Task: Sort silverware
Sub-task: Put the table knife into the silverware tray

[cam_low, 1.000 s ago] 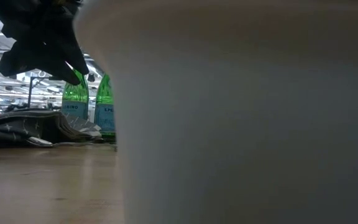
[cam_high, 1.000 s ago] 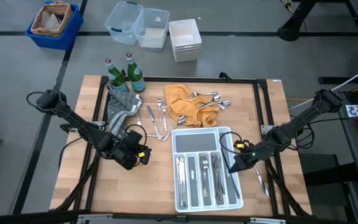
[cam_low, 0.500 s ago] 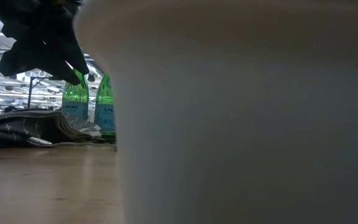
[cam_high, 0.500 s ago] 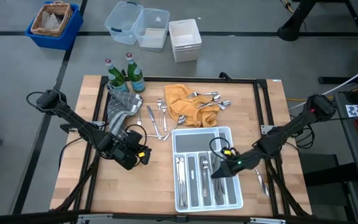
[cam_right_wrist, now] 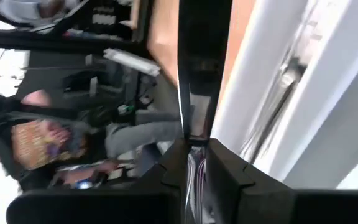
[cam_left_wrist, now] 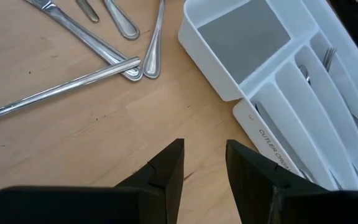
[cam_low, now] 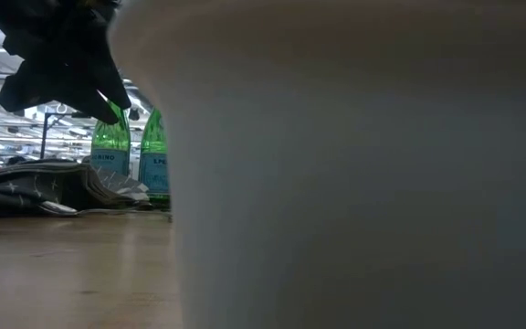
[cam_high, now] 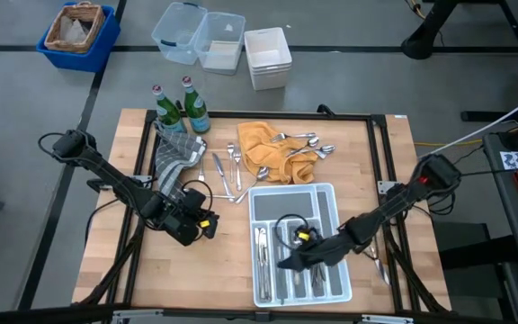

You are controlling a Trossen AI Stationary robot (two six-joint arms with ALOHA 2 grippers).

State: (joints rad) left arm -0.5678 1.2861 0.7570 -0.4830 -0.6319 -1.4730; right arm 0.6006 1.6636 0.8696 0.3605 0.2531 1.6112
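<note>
The wooden table [cam_high: 106,261] fills the middle of the high view, with the white compartmented tray [cam_high: 329,193] sitting toward 5 o'clock of its centre. The tray's long slots hold sorted silverware [cam_high: 262,250], and its wide cross compartment at the far end looks bare grey.

The right arm reaches in from 3 o'clock and lies across the tray, its right gripper [cam_high: 288,262] low over the long slots in the tray's near half. In the right wrist view its fingers [cam_right_wrist: 225,180] stand close together with a narrow gap between them; whether they pinch a utensil I cannot tell. The left arm comes from 9 o'clock, and the left gripper [cam_high: 207,224] hovers above bare wood just off the tray's 9 o'clock side. Its fingers [cam_left_wrist: 169,168] stand slightly apart with nothing between them (only table shows through the gap).

At 12 o'clock from the tray a crumpled orange cloth [cam_high: 257,148] carries a heap of unsorted spoons and forks [cam_high: 306,144]. More loose pieces [cam_high: 227,171] lie on the wood at 11 o'clock from the tray, between the orange cloth and a grey patterned cloth [cam_high: 174,153]. Two green bottles [cam_high: 180,108] stand upright at the table's 11 o'clock corner, touching that grey cloth.
</note>
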